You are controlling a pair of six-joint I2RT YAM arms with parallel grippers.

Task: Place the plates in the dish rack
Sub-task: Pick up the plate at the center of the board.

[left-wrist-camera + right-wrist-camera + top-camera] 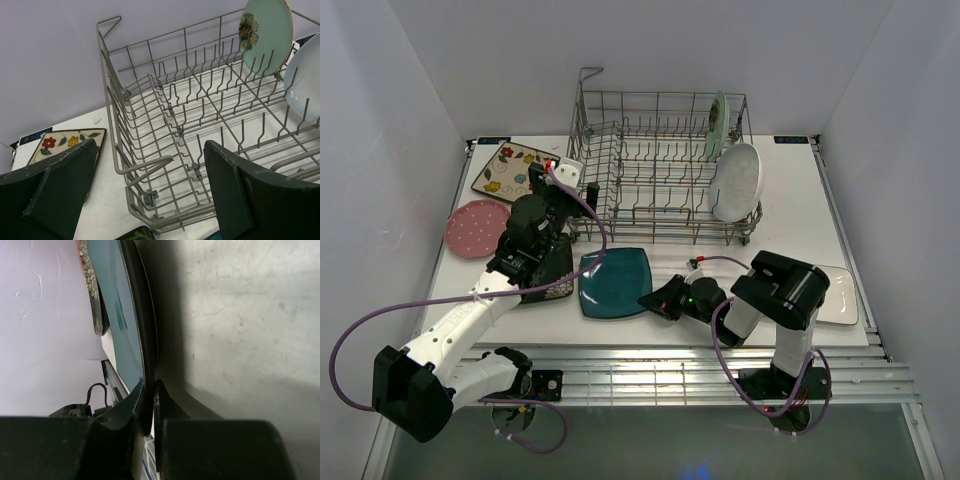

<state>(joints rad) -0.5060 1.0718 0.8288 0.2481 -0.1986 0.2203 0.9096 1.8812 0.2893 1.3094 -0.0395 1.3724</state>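
Grey wire rack sits far-centre on the table, with a mint plate and a white oval plate stood in its right end. Teal plate lies in front of the rack. Right gripper pinches its right rim, fingers pressed onto it. We judge this the pick-up step; next calls for lifting, tipping upright and slotting between tines. Left gripper hovers spread wide and empty by the rack's left end. Dark plate is mostly hidden under the left arm.
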